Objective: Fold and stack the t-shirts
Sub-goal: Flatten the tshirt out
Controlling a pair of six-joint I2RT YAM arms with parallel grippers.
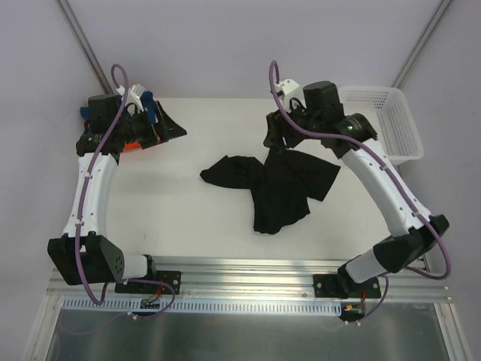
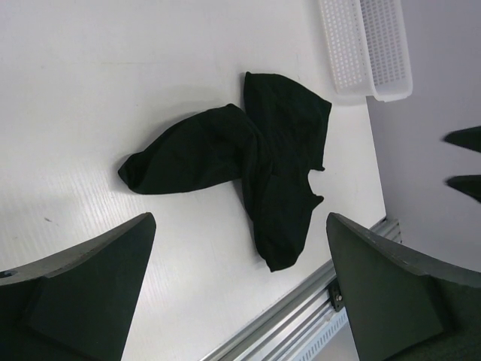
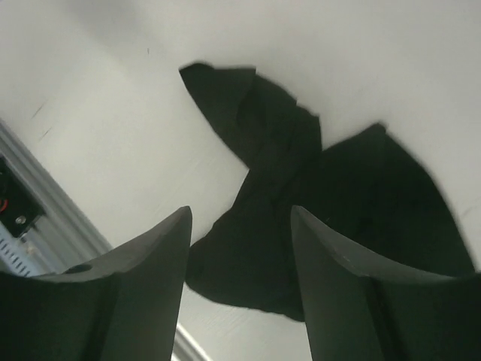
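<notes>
The black t-shirt [image 1: 274,184] lies crumpled in a twisted heap at the middle of the white table. It also shows in the left wrist view [image 2: 255,158] and the right wrist view [image 3: 301,188]. My left gripper [image 1: 171,125] is open and empty, raised at the far left of the table, well away from the shirt; its jaws stand wide apart in its wrist view [image 2: 239,289]. My right gripper [image 1: 273,137] is open and empty, hovering over the shirt's far edge; cloth shows below, between its jaws [image 3: 240,263]. Blue and orange cloth is in view behind my left gripper.
A white mesh basket [image 1: 385,120] stands at the far right corner, also in the left wrist view [image 2: 366,45]. An aluminium rail [image 1: 248,267] runs along the table's near edge. The table [image 1: 173,203] shows bare white to the shirt's left.
</notes>
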